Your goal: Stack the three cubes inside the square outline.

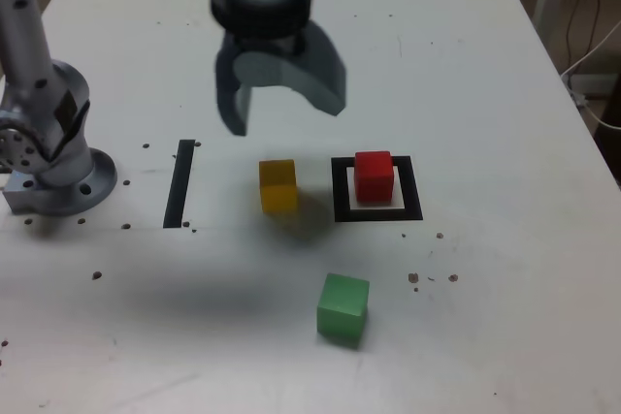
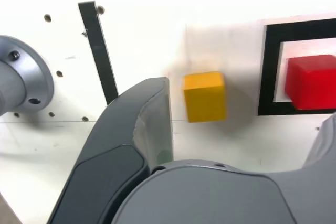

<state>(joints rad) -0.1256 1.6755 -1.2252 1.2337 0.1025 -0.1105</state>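
The red cube (image 1: 374, 176) (image 2: 312, 81) sits inside the black square outline (image 1: 342, 208) (image 2: 269, 66), toward its near edge. The yellow cube (image 1: 278, 185) (image 2: 205, 97) rests on the white table just to the exterior view's left of the outline. The green cube (image 1: 343, 308) lies nearer the front edge, apart from both; the wrist view does not show it. My gripper (image 1: 284, 115) (image 2: 241, 108) hovers above the table over the yellow cube. Its jaws are spread wide and open, with nothing between them.
A straight black strip (image 1: 179, 183) (image 2: 98, 51) lies to the exterior view's left of the yellow cube. The arm's metal base (image 1: 53, 157) (image 2: 21, 74) stands at the table's left side. Small holes dot the tabletop. Cables hang past the right edge (image 1: 592, 55).
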